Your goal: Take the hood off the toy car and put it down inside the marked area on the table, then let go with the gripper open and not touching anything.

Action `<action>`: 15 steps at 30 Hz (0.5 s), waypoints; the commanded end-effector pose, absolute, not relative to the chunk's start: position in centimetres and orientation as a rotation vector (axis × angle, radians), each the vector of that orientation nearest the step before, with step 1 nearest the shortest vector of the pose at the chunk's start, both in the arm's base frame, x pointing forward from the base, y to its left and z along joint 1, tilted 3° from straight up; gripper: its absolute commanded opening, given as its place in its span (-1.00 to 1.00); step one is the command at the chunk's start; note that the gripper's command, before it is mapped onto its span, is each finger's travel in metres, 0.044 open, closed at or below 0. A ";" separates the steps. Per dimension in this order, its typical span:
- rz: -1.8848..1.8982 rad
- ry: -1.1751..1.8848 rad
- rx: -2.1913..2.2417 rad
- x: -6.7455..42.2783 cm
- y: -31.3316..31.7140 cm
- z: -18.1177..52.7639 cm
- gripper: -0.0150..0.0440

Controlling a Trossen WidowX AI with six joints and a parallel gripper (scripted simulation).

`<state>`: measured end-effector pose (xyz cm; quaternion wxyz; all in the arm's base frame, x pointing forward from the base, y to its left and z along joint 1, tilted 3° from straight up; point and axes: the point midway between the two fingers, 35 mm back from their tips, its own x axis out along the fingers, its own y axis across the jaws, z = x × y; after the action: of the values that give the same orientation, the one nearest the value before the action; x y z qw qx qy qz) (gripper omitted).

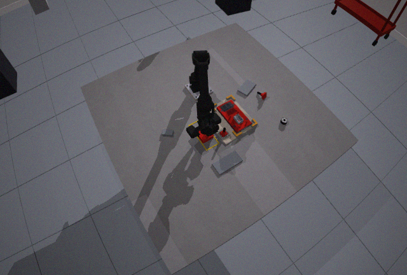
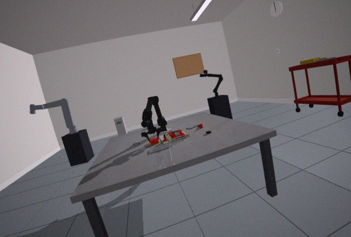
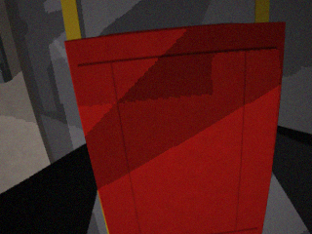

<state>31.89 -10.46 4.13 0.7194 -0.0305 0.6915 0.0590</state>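
Grey bench [image 1: 131, 127] was seen at centre frame; the red hood [image 3: 175, 136] was clamped by the tool [image 1: 203, 132] over the yellow-marked area [image 3: 68, 0].

A grey table [image 2: 181, 161] on dark legs stands on a floor [image 2: 283, 200] of large grey tiles. The walls [image 2: 113, 67] are pale, with a cork board [image 2: 188, 65] and a round clock [image 2: 276, 8]. A strip light [image 2: 204, 4] hangs from the sloped ceiling. A red cart [image 2: 320, 84] stands beyond the table's right edge.
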 end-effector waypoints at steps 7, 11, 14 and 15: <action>0.130 1.529 -0.067 31.9 -10.5 4.2 0.58; 0.130 1.529 -0.067 31.9 -10.5 4.2 0.93; 0.130 1.530 -0.068 32.0 -10.6 5.4 1.00; 0.130 1.530 -0.068 32.0 -10.6 6.2 1.00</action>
<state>31.57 -10.36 4.53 0.7134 -0.0274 0.6975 0.0613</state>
